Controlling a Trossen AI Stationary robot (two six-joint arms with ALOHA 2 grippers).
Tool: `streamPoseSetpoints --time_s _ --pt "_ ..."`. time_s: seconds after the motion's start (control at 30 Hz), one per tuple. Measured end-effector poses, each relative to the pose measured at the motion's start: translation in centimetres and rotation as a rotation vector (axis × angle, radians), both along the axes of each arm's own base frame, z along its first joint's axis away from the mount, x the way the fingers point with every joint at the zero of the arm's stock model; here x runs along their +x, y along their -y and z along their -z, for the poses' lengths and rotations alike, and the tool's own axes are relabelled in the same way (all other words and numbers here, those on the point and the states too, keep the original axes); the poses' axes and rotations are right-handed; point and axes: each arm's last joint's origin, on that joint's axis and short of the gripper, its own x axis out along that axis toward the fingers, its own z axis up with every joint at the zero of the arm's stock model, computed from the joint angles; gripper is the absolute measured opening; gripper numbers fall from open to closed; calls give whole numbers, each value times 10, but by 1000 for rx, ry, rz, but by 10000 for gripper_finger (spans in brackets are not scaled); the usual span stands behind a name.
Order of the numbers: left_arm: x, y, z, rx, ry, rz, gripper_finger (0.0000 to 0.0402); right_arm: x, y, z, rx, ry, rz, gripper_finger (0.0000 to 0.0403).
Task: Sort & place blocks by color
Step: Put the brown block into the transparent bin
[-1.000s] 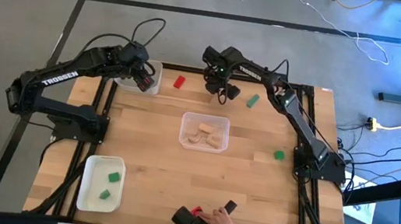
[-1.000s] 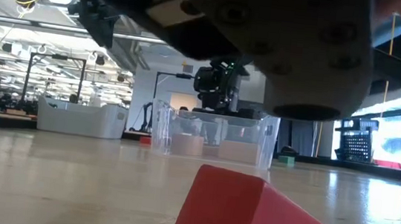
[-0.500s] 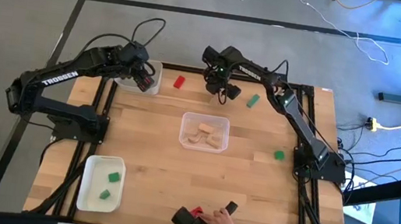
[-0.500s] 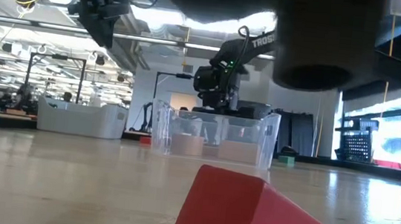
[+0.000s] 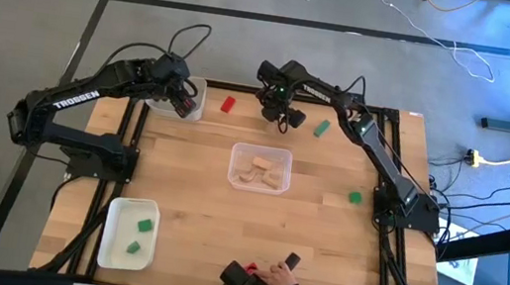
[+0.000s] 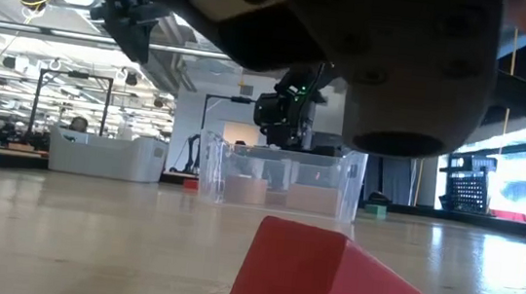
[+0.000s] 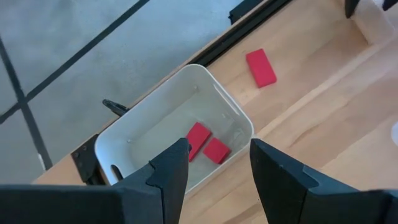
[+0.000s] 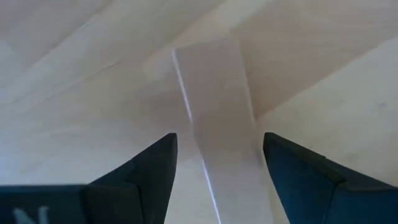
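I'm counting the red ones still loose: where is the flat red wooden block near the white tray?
In the high view the flat red wooden block lies at the table's far edge, between the white tray under the left gripper and the right gripper.

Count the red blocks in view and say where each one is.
4. Two red blocks lie in the white tray under the left hand; a third lies on the table beside that tray; a red wedge sits at the near edge. Others may be hidden.

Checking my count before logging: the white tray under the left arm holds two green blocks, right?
Not quite. The white tray under the left gripper holds two red blocks, not green, as the left wrist view shows. The green pair lies in the other white tray in the high view.
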Motion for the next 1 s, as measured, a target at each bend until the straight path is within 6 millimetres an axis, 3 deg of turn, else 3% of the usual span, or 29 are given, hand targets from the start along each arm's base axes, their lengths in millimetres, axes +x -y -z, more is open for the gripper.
streamPoseSetpoints --time_s 0.3,0.57,1.0 --pt "0 0 0 -9 5 7 163 0 2 -1 -7 12 -19 239" --pt "0 0 0 -10 8 6 163 0 9 13 12 15 4 239" --pt "0 0 0 -10 7 6 163 0 11 15 149 23 390 239"
